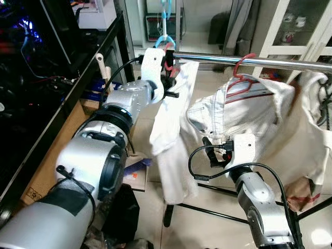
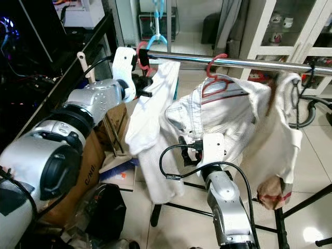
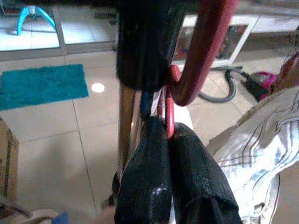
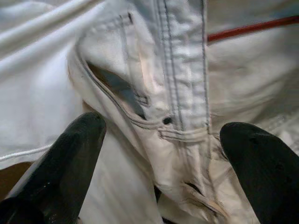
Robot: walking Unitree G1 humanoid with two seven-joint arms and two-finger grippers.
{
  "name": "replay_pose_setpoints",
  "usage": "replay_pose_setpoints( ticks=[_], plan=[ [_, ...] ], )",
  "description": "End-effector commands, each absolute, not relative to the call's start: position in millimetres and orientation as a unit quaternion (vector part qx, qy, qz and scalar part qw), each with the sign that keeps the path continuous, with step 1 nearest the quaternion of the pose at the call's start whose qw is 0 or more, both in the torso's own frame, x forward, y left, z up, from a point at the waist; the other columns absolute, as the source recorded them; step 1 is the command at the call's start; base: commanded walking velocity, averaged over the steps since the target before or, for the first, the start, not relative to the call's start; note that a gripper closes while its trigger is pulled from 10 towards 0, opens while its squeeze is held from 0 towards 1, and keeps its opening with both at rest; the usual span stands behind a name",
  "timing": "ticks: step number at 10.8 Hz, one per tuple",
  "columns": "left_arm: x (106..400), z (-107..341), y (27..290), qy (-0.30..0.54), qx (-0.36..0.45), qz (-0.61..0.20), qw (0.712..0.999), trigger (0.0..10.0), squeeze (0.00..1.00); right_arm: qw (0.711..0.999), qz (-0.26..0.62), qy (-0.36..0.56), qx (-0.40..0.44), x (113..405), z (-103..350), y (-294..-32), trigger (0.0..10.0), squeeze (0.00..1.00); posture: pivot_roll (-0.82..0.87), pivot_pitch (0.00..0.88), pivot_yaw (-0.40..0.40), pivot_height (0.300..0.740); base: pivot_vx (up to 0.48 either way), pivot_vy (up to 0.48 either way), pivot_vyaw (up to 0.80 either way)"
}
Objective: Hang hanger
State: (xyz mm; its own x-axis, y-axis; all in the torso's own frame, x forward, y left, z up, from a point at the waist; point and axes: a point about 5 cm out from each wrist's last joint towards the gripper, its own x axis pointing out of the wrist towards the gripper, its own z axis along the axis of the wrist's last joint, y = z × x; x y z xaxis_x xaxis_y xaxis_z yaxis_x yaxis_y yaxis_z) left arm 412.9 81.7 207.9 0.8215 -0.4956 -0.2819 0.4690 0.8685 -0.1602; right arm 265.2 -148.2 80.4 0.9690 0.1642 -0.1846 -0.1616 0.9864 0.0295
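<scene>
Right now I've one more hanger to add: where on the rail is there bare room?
Bare rail runs between the red hanger the left gripper grips and the second hanger carrying the white jeans. Further right, garments crowd the rail. The right gripper sits open at the jeans.

Teal rug (image 3: 44, 85) flat on pale tiled floor (image 3: 56, 154). Cardboard box (image 2: 88, 171) beside a black desk (image 1: 67, 98). White glass-fronted cabinet (image 2: 280, 31) behind. Grey hose (image 3: 219, 93), possibly a vacuum cleaner's, past the rug.
</scene>
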Motion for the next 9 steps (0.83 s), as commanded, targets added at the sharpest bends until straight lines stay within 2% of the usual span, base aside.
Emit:
replay_pose_setpoints(
  ticks=[1,6,9],
  plan=[
    [417,228,85,0.131,-0.019,-0.259,0.957,10.0,0.00,0.992,0.082,0.091,0.014,265,83,-146,10.0,0.00,-0.09,0.000,0.110,0.740,0.000,0.000,0.00],
    [411,226,64,0.146,0.031,-0.345,0.927,10.0,0.00,0.992,0.077,0.097,0.017,263,82,-144,10.0,0.00,-0.10,0.000,0.128,0.740,0.000,0.000,0.00],
    [408,202,73,0.196,0.026,-0.310,0.930,10.0,0.00,0.991,0.078,0.104,0.021,260,80,-143,10.0,0.00,-0.10,0.000,0.132,0.740,0.000,0.000,0.00]
  ],
)
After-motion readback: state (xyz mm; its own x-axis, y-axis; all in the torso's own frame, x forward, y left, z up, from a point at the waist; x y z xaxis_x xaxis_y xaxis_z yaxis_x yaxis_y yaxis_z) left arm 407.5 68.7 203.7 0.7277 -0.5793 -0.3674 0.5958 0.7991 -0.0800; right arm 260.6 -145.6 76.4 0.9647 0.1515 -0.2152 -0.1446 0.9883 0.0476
